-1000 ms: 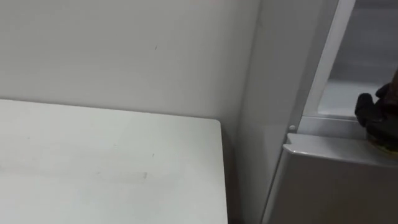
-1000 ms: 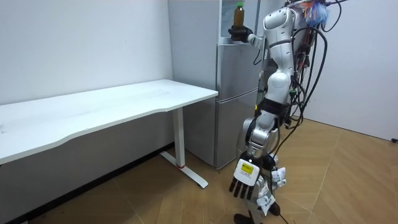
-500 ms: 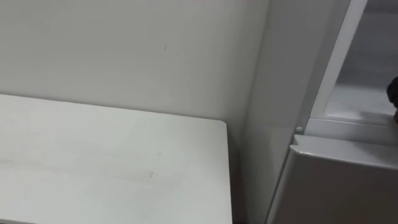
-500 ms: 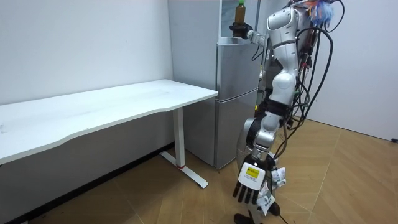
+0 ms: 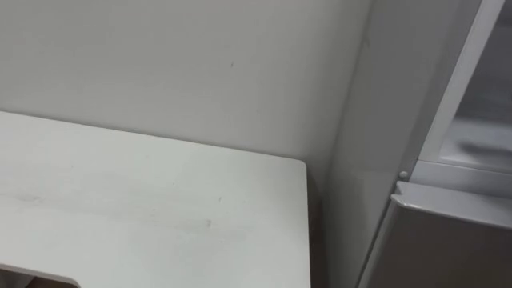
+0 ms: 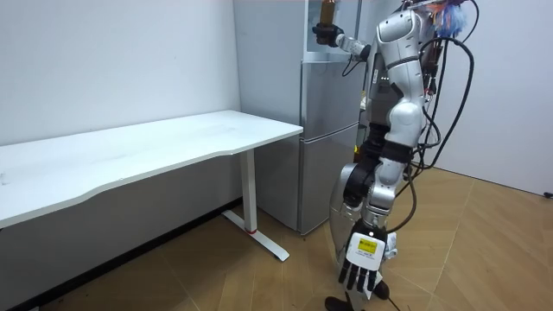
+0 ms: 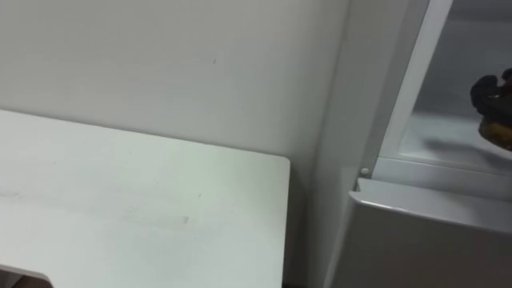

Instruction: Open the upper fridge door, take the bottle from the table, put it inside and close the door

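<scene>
one hand does the work here: the right hand (image 6: 325,34) is raised to the open upper compartment (image 7: 448,140) of the fridge (image 6: 324,147). its fingers are curled round the lower part of the bottle (image 6: 327,10), which stands upright in that grip at the mouth of the opening. the low grip probably leaves the base free to be set down flat. whether the base touches the compartment floor i cannot tell; it looks just above it. the left hand (image 6: 363,259) hangs low by the legs, fingers straight and loose, holding nothing. the robot stands close in front of the fridge, which lets the raised arm reach in.

around it, a white table (image 5: 160,208) stands at the robot's left, its corner near the fridge's side with a narrow dark gap between. a plain wall (image 5: 200,64) runs behind both. the lower door (image 7: 432,240) is shut, its top edge just beneath the opening. the pale frame post (image 7: 404,96) beside the hand and the sill under it are the edges to clear. the compartment floor near the hand looks bare.
</scene>
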